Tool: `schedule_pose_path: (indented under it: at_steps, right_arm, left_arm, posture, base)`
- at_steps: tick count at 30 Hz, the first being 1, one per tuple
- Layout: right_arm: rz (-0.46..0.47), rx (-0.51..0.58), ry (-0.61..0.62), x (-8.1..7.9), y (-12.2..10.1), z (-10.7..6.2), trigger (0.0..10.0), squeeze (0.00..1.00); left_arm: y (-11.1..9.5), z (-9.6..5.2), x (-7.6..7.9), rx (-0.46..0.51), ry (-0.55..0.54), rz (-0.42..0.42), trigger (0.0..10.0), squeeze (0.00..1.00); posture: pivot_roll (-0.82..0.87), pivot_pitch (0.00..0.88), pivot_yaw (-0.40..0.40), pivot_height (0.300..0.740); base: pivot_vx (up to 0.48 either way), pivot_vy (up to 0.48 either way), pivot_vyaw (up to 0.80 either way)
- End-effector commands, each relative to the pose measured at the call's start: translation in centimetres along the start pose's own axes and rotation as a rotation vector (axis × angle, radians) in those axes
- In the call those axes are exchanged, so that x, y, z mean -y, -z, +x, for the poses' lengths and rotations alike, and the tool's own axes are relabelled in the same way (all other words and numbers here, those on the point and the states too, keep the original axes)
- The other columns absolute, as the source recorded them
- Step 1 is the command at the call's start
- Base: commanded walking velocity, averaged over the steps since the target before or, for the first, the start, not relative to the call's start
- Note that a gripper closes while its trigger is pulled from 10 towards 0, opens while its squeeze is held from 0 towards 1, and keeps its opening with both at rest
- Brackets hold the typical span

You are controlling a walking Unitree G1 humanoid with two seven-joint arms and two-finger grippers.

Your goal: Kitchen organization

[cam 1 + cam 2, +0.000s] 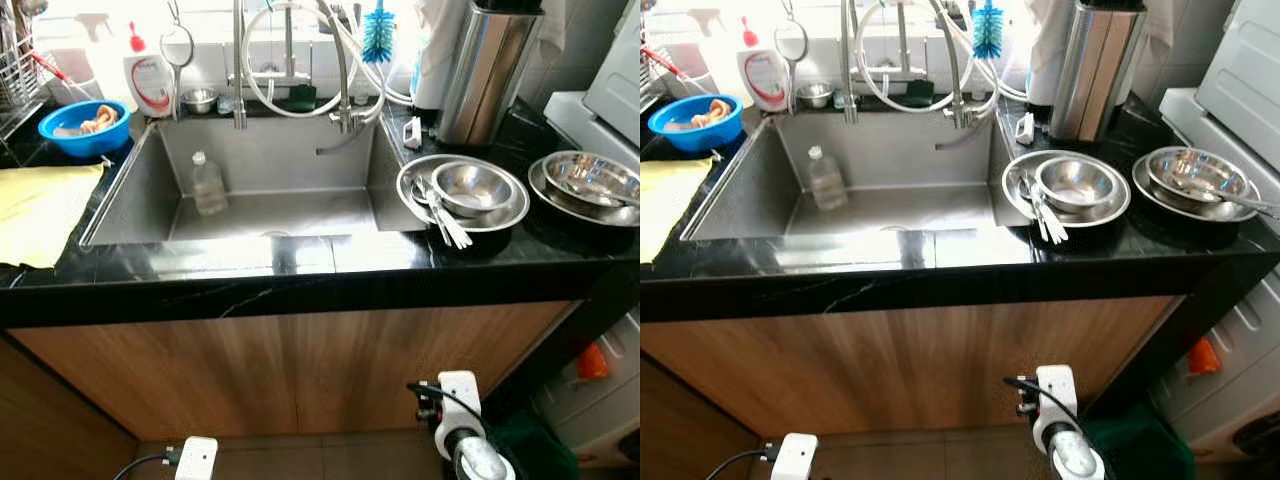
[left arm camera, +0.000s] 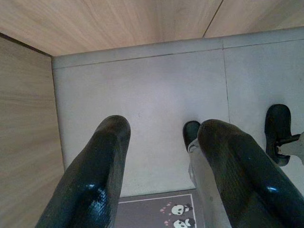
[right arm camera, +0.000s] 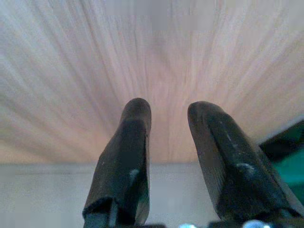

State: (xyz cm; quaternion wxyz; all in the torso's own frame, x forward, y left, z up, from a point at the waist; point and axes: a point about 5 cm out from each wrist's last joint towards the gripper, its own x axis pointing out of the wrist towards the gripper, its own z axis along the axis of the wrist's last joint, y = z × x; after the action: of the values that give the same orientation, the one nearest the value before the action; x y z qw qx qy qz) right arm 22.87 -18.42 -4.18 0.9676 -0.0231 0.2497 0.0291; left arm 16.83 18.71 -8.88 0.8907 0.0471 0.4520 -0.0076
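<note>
Head view: a steel sink (image 1: pixel 130 215) is set in a black counter (image 1: pixel 300 285), with a plastic bottle (image 1: pixel 208 185) standing inside at ten o'clock. Nested steel bowls (image 1: pixel 470 188) sit on the counter at three o'clock of the basin, well above both lowered arms. Left wrist view: the left gripper (image 2: pixel 161 156) hangs over grey floor tiles (image 2: pixel 142 90), fingers spread apart and empty. Right wrist view: the right gripper (image 3: pixel 168 137) faces the wooden cabinet front (image 3: pixel 142 61), fingers slightly parted, holding nothing.

Bright backlit glare, blurred right-wrist view
</note>
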Motion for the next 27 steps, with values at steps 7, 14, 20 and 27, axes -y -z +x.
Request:
schedule_pose_path:
  at_steps: [7, 14, 20, 27]
  right_arm:
    - [-0.022, 0.044, 0.058, 0.7, 1.8, -2.1, 10.0, 0.00]
    - [-0.062, 0.200, 0.109, 0.8, 0.5, -3.6, 10.0, 0.00]
    - [-0.211, 0.281, 0.124, 2.0, -1.7, -3.6, 10.0, 0.00]
    - [-0.186, 0.452, 0.108, 1.5, -6.2, -4.4, 10.0, 0.00]
  left_arm:
    - [-0.4, -0.6, -1.6, 0.139, -0.090, -0.056, 10.0, 0.00]
    - [0.6, -1.4, -2.3, 0.207, -0.142, -0.089, 10.0, 0.00]
    - [0.7, -1.7, -3.2, 0.237, -0.199, -0.109, 10.0, 0.00]
    - [-1.4, -2.6, -4.2, 0.426, -0.248, -0.119, 10.0, 0.00]
  posture:
    - [-0.09, 0.000, 0.035, 0.740]
    - [-0.09, 0.000, 0.038, 0.740]
    - [-0.10, 0.000, 0.040, 0.740]
    - [-0.09, 0.000, 0.034, 0.740]
  base:
    - [0.000, 0.000, 0.00]
    - [0.000, 0.000, 0.00]
    - [0.000, 0.000, 0.00]
    - [0.000, 0.000, 0.00]
